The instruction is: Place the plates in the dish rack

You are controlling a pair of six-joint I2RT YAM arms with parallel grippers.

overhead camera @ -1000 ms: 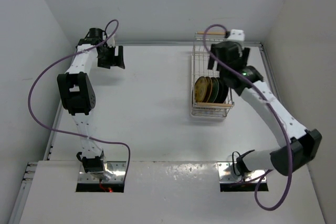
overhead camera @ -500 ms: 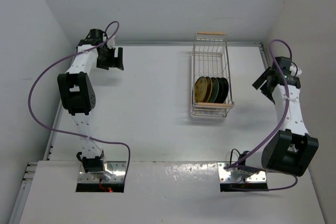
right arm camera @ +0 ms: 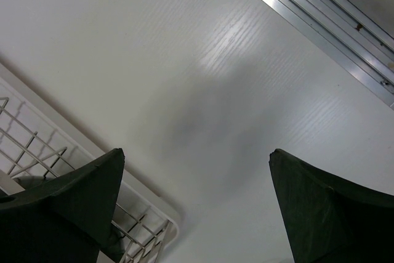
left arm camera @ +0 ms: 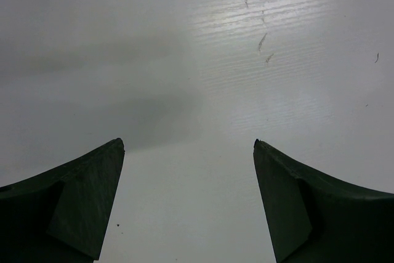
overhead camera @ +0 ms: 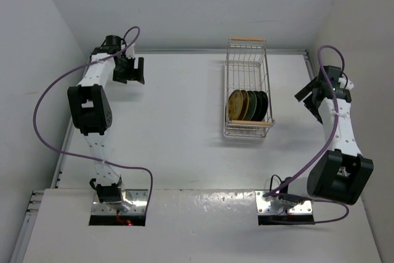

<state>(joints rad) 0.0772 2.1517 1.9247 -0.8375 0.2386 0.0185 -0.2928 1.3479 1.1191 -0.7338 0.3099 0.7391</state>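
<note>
overhead, item one: dish rack (overhead camera: 247, 90), white wire with a wooden bar at each short end, on the far right part of the white table (overhead camera: 178, 133). item two: plates (overhead camera: 247, 105), standing on edge in a row at the rack's near end. mustard-yellow faces sit at left and darker ones to the right; there appear to be five, though the dark ones merge.

left gripper (overhead camera: 136, 69): far left corner, fingers spread, nothing between. its wrist view shows only bare, scratched tabletop.

right gripper (overhead camera: 306, 96): right of the rack and apart from it, jaws parted, empty. its wrist view shows the rack's corner wires and an aluminium rail (right arm camera: 320, 23) along the table edge.

pale grey walls (overhead camera: 184, 4) on three sides.
</note>
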